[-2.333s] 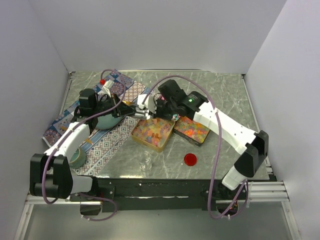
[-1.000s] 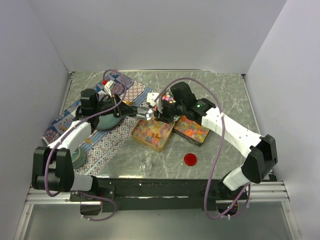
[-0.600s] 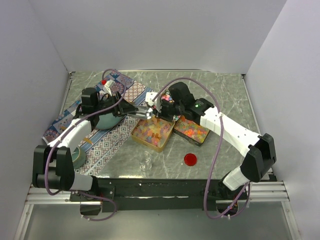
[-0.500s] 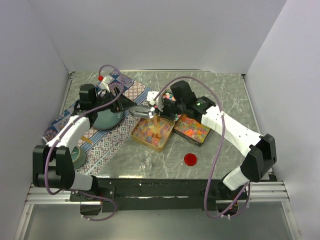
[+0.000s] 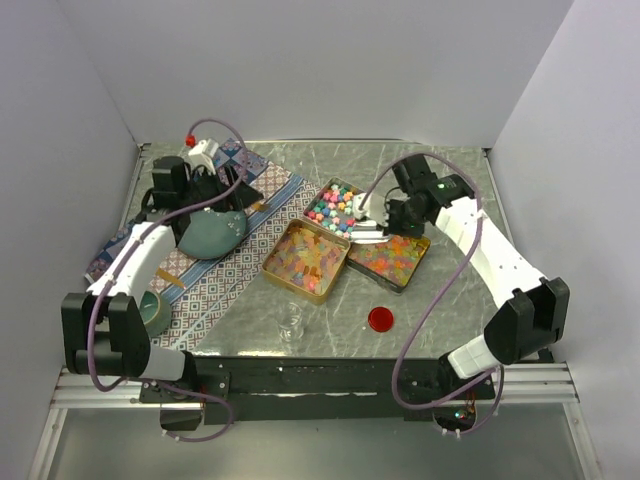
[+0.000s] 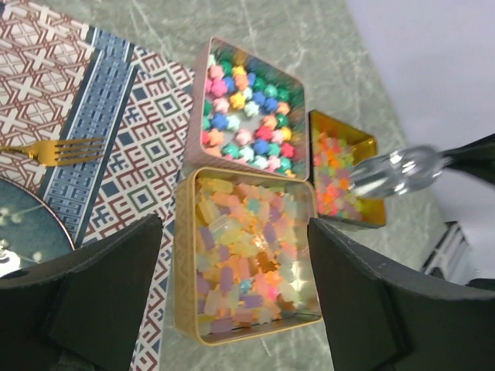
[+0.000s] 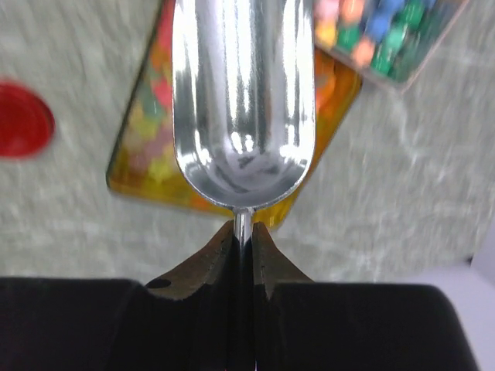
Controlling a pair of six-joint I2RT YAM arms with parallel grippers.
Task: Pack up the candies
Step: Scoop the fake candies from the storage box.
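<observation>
- Currently the right hand point(image 7: 244, 234) is clenching the thin handle of a shiny silver metal scoop point(image 7: 244, 93). The scoop's bowl is showing only bare metal as it hovers over the orange-red-yellow candies point(image 7: 143, 139).
- The left hand point(image 6: 232, 232) is hanging released over the patterned fabric placemat point(image 5: 215, 285), beside a dark teal round plate point(image 5: 213, 233). Its fingers point(image 6: 100, 301) are standing wide apart with nothing between them.
- The sweets are lying in three gold square tins point(image 6: 184, 263) sitting close together on the grey marbled surface point(image 5: 450, 300).
- The pastel pink, blue, green and white candies point(image 6: 251, 104) are filling the far tin, and the translucent yellow-pink candies point(image 6: 247, 255) are filling the near one.
- A gold fork point(image 6: 54, 151) is lying on the placemat.
- A red round disc point(image 5: 380, 319) and a small clear glass point(image 5: 291, 322) are sitting near the front edge.
</observation>
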